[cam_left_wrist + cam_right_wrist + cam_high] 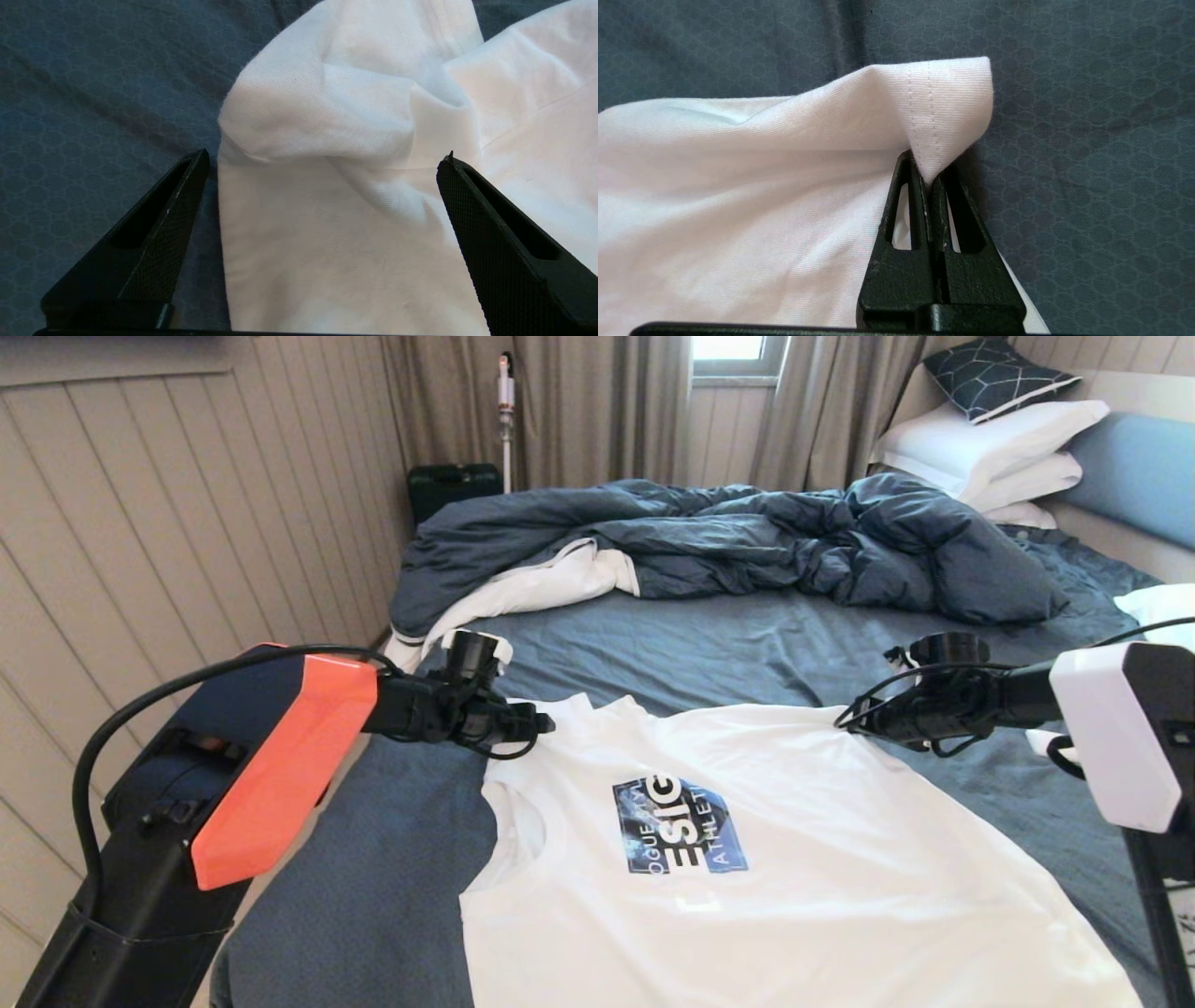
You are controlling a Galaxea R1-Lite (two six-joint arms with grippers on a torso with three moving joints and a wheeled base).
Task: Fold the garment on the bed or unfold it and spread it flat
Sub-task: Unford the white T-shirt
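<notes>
A white T-shirt with a blue printed logo lies front up on the bed's dark blue-grey sheet. My left gripper hovers at the shirt's far left corner, by the shoulder. Its fingers are open, and a rumpled fold of white cloth lies between them, not pinched. My right gripper is at the far right corner, shut on the stitched hem of the T-shirt. The hem corner stands up in a peak above the shut gripper.
A rumpled blue-grey duvet with a white underside lies across the far half of the bed. White pillows and a light blue headboard are at the far right. A panelled wall runs along the left.
</notes>
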